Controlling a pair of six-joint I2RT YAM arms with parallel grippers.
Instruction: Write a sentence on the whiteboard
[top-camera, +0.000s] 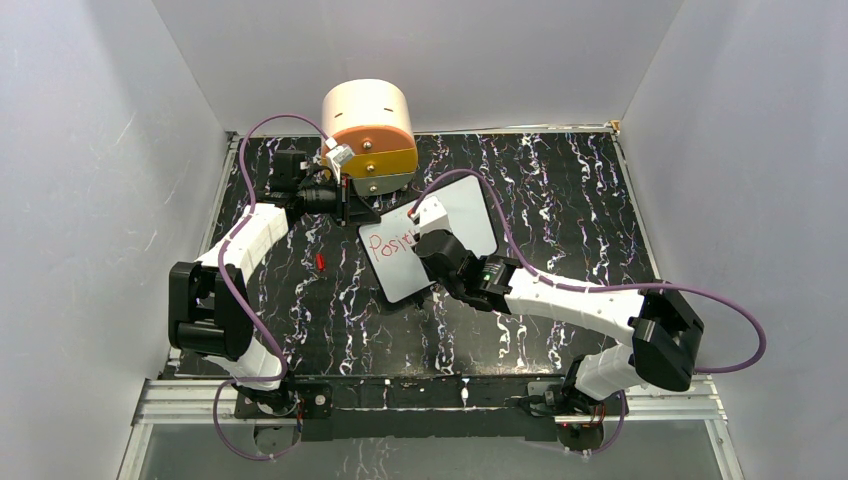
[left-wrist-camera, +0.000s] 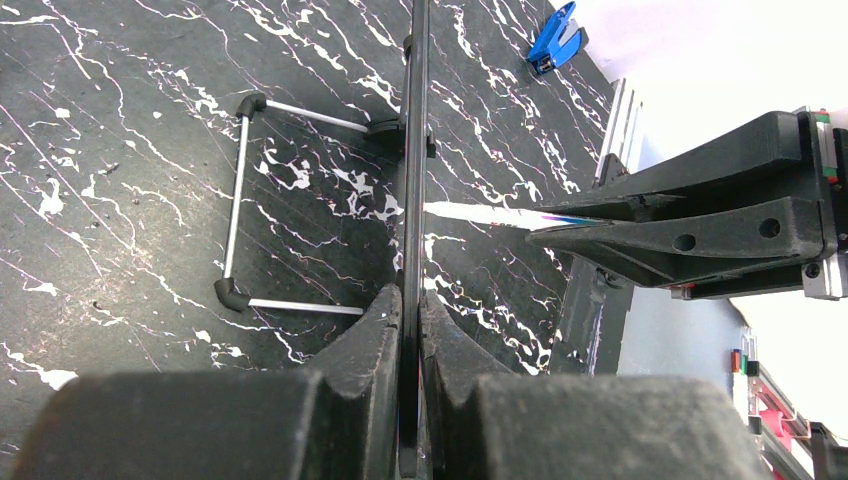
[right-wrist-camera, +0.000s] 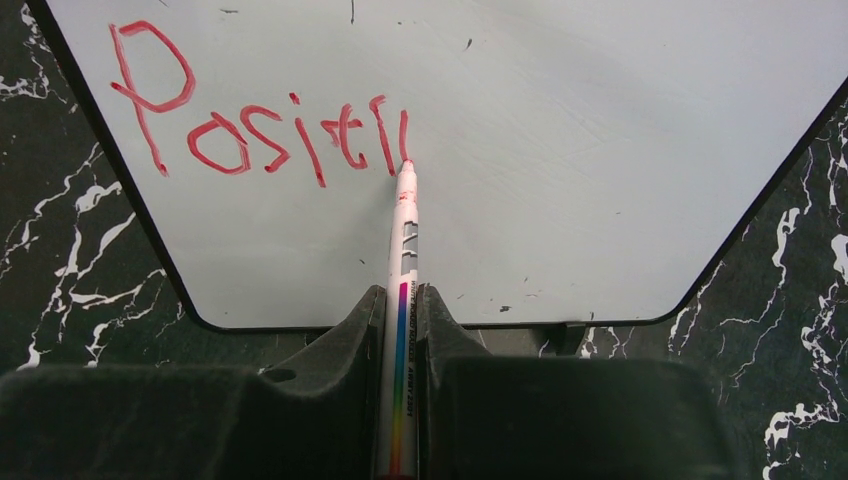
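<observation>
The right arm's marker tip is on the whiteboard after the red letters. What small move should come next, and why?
Probably a short stroke up and to the right. The marker, clamped in the right jaws, rests its tip on the whiteboard at the foot of a downstroke after the red lettering "Positi", which looks like half a v.

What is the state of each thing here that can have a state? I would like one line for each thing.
whiteboard: propped on its wire stand, partly written.
sentence: unfinished, reads "Positi" plus one more stroke.
marker: uncapped, tip touching the whiteboard at the last stroke.
left gripper: fingers shut on the whiteboard's edge.
right gripper: fingers shut on the marker.
</observation>
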